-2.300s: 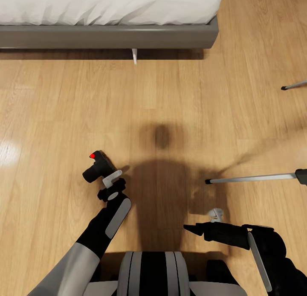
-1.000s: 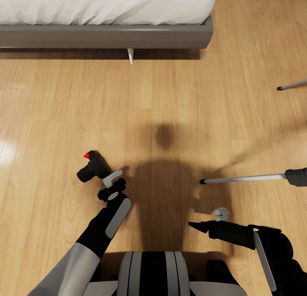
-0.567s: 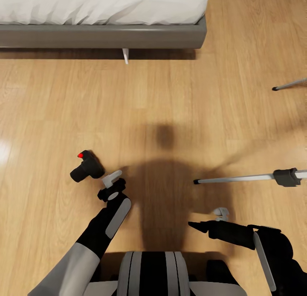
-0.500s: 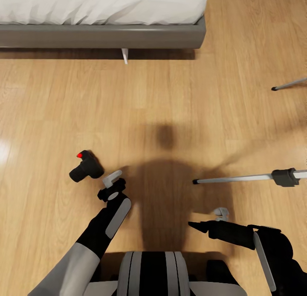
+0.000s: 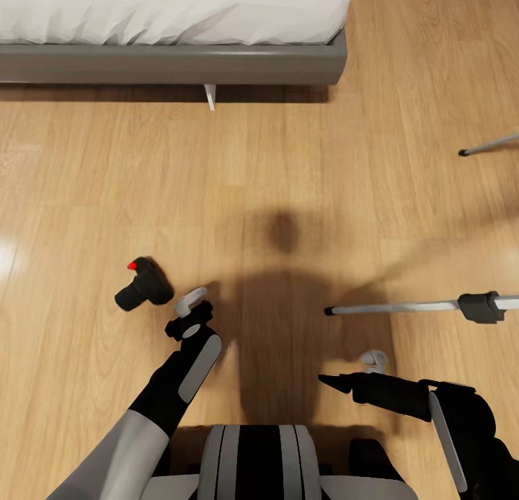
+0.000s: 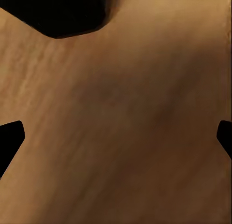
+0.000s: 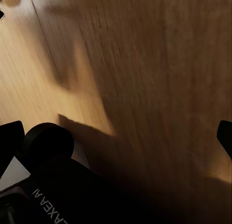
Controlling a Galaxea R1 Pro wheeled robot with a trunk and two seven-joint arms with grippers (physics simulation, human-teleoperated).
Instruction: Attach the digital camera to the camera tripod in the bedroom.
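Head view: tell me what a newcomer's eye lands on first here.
First, the digital camera, black with a red button, lying on the wood floor just ahead of the left gripper, apart from it. Next, the camera tripod, its silver legs reaching in from the right edge, beyond the right gripper. Across the top runs the grey-framed bed with white bedding.

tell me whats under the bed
Under the bed frame a single white leg and dark shadow on the wood floor show. Farther under is hidden by the frame.
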